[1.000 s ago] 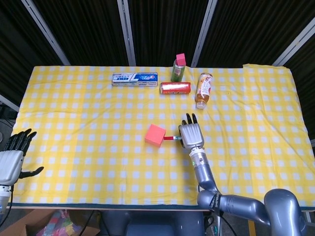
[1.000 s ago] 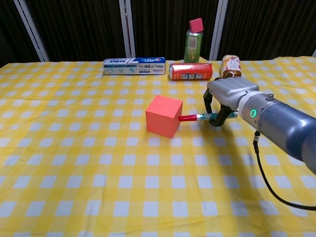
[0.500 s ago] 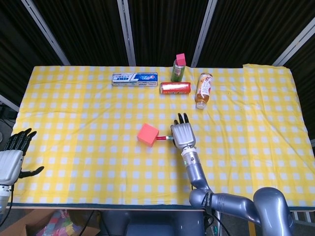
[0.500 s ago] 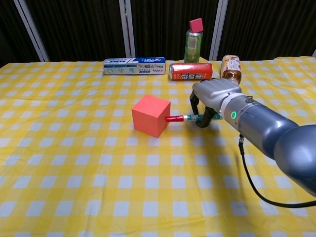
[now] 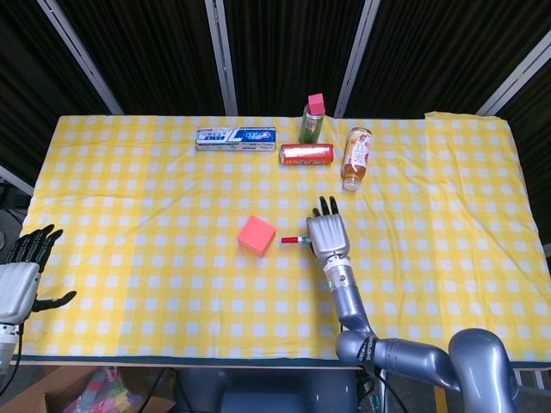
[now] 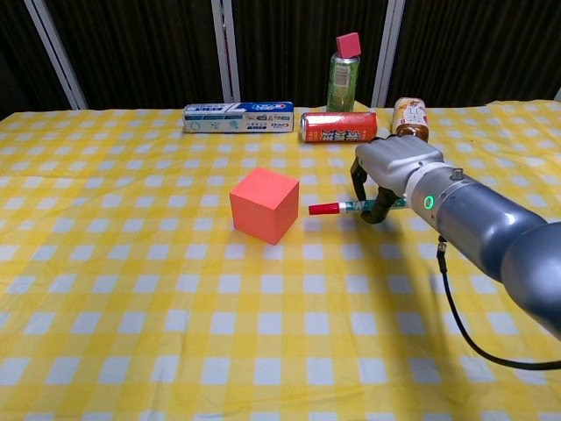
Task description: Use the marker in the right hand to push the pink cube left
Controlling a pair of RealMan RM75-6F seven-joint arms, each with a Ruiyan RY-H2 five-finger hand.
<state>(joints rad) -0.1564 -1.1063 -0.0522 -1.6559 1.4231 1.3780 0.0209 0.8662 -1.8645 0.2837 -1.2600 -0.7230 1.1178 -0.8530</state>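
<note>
Gripping marker [image 6: 351, 207] level, right hand [image 6: 390, 171] palm-down, tip near pink cube [image 6: 264, 204].

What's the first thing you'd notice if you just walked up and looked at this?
Probably the pink cube, bright against the middle of the yellow checked tablecloth. Just to its right, the right robot hand holds a marker pointing at the cube, with a small gap between them. Along the far edge lie a toothpaste box, a red can and bottles.
</note>
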